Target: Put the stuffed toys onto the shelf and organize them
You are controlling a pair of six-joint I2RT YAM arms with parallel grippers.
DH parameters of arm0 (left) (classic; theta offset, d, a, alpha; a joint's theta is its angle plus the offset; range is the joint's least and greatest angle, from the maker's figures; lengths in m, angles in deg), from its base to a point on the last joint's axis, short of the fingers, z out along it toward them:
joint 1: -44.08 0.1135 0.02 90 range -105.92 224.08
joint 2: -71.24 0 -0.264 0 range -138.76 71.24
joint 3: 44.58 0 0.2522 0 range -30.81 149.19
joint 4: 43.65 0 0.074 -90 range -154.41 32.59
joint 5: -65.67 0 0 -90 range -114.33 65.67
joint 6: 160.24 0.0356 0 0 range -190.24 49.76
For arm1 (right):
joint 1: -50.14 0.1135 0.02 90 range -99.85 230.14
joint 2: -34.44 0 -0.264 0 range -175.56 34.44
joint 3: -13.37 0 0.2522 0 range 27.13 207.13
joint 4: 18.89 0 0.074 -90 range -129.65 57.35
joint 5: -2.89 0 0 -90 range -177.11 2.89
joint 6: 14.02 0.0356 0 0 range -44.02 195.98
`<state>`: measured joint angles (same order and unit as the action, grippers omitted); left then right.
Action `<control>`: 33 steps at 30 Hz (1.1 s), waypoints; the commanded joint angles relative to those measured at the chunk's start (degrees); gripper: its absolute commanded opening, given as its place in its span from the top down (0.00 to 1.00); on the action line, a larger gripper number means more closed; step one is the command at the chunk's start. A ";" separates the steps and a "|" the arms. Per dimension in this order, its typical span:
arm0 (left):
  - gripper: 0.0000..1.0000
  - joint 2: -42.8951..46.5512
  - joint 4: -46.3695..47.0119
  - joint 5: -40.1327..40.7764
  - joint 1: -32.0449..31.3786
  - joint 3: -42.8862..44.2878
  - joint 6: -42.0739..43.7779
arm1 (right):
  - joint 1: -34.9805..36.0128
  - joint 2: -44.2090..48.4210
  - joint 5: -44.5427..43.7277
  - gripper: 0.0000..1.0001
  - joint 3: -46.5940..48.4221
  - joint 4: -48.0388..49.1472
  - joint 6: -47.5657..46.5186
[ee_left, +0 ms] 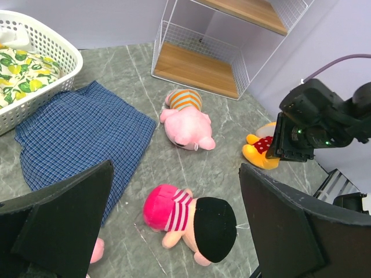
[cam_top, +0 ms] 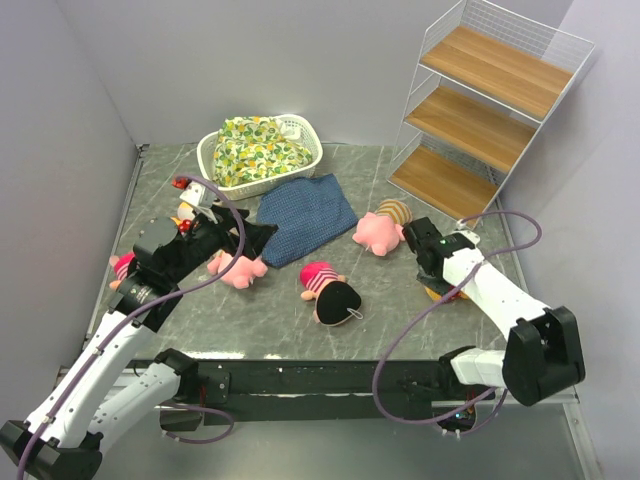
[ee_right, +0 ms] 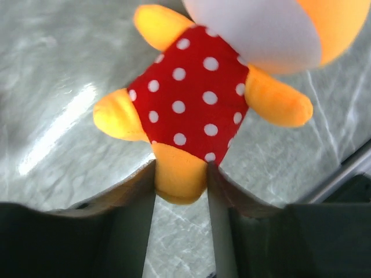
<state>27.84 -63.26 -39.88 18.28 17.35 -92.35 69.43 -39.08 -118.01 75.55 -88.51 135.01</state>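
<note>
Looking down from top cam: find shelf (cam_top: 490, 100) at far R corner of table (cam_top: 400, 320), w/ toys all lying on tabletop. Spot piglet (cam_top: 378, 232) nearest shelf, just R of blue cloth (cam_top: 305, 215). See basket (cam_top: 305, 150) holding floral cloth (cam_top: 255, 148) behind that. Find doll (cam_top: 330, 290) mid-table, second piglet (cam_top: 240, 268) to its L, and second doll (cam_top: 122, 265) at L edge, partly hidden by L arm (cam_top: 150, 270). Note L claw (cam_top: 258, 238) at near-L corner of blue cloth, just beyond second piglet; can't tell its gap from up here. Note R claw (cam_top: 443, 285) pointing down onto bear (cam_top: 432, 293) at R side, mostly covering it.

Switching to L wrist cam: see L claw (ee_left: 177, 171) spread wide, released, w/ nothing btwn fingers (ee_left: 64, 220). Find doll (ee_left: 185, 217) on table below the gap, untouched. Spot piglet (ee_left: 185, 121) farther on, near front of shelf (ee_left: 197, 66) by bottom board. See bear (ee_left: 261, 152) at R, tucked under R claw's black body. Note blue cloth (ee_left: 81, 133) and basket (ee_left: 52, 52) at L.

Switching to R wrist cam: see R claw (ee_right: 181, 191) clenched on one leg of bear (ee_right: 194, 95), fingers (ee_right: 139, 197) pressing it from both sides. Note red dotted top, arms spread, marble table behind. Can't tell if bear rests on table or hangs just off it.
</note>
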 commanded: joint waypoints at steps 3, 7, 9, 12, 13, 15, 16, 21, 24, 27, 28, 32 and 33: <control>0.04 -0.02 1.54 -0.89 0.23 0.35 0.57 | 2.33 3.99 -0.41 0.99 0.88 4.87 -9.35; 0.04 0.07 1.63 -0.88 0.23 0.27 0.49 | 3.12 6.19 2.59 1.00 0.53 7.24 -11.55; 0.04 -0.02 1.54 -0.88 0.23 0.27 0.58 | 3.56 7.68 3.47 1.00 0.53 7.60 -12.52; 0.04 -0.02 1.63 -1.06 0.23 0.27 0.58 | 4.79 10.57 4.79 1.00 0.27 8.83 -15.15; 0.04 -0.02 1.63 -1.06 0.23 0.27 0.49 | 5.05 11.72 6.27 1.00 -0.25 10.14 -16.12; 0.04 -0.11 1.63 -1.06 0.31 0.27 0.49 | 5.85 15.74 8.21 1.00 -1.22 12.08 -19.45; 0.04 -0.11 1.63 -0.97 0.31 0.18 0.49 | 5.85 17.25 10.05 1.00 -2.10 13.65 -20.52; 0.04 -0.28 1.98 -0.80 0.23 -0.08 0.49 | 5.94 24.47 8.49 1.00 -0.10 13.06 -23.69; 0.04 -1.16 1.63 -0.80 0.23 0.18 0.57 | 5.94 25.00 6.99 1.00 2.98 10.33 -24.39; 0.04 -1.60 0.84 -0.36 0.23 0.70 0.75 | 5.94 26.05 10.49 1.00 5.44 10.59 -26.93; 0.04 -1.43 0.66 -0.18 0.23 0.79 0.84 | 5.94 26.40 11.55 1.00 6.24 11.11 -27.73; 0.04 0.06 1.36 0.87 0.23 0.00 1.01 | 6.02 27.98 15.95 1.00 10.89 11.38 -31.50; 0.04 0.07 1.28 0.96 0.23 0.00 1.01 | 5.94 28.16 17.69 1.00 12.64 11.47 -32.04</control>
<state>26.51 -63.70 -39.60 18.28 17.30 -92.15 75.14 -13.50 -104.98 81.30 -78.96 107.97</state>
